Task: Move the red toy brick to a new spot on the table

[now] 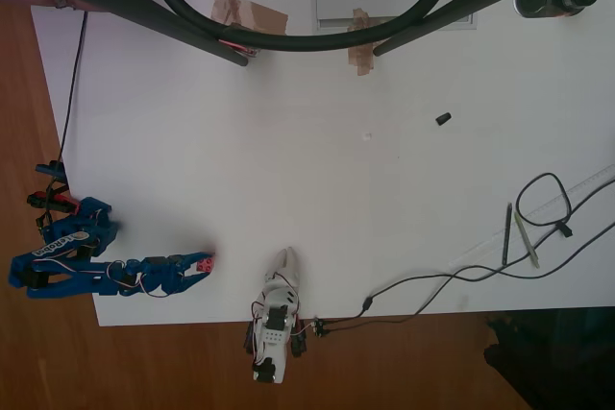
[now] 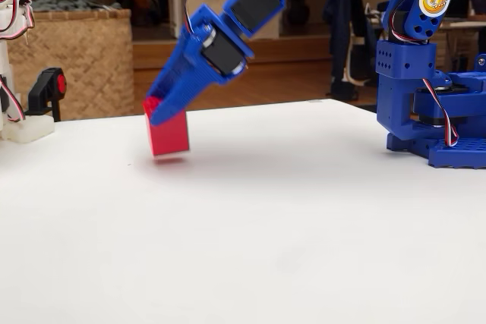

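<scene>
Fixed view, nearest ground: the bare white table [image 2: 250,248] spreads across the foreground. Beyond it, my blue gripper [image 2: 161,111] slants down from upper right to lower left, its fingers closed on the upper part of the red toy brick [image 2: 168,134]. The brick hangs tilted, with its lower corner just above or barely at the tabletop; I cannot tell which, though a faint shadow lies directly beneath it. To the right, farther back, stands my arm's blue base [image 2: 425,104]. At the left edge sits a white device [image 2: 19,73] with a small black-and-red part.

Overhead view: my gripper [image 1: 197,268] lies near the table's lower left corner [image 1: 106,314], pointing right, with the red brick [image 1: 205,262] at its tip. A white object [image 1: 277,319] rests at the lower edge just right of it. Farther across the table [image 1: 317,132] are a small black piece [image 1: 443,119], two pens [image 1: 516,234] and a looping black cable [image 1: 548,201]. Taped patches [image 1: 252,18] mark the far edge.
</scene>
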Robot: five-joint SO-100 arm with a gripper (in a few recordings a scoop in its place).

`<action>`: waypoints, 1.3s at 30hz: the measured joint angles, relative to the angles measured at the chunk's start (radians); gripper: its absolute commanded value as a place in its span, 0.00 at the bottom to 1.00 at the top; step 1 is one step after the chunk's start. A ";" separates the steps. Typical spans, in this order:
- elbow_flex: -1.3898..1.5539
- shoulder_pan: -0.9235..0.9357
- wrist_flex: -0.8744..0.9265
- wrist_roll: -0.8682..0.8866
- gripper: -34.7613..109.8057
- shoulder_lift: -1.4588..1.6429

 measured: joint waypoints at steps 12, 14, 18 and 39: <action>-0.239 0.678 0.342 0.025 0.24 -0.066; -0.239 0.764 0.351 -0.005 0.24 -0.074; -0.219 0.910 0.333 -0.055 0.24 -0.112; -0.156 1.158 0.255 -0.144 0.34 -0.204</action>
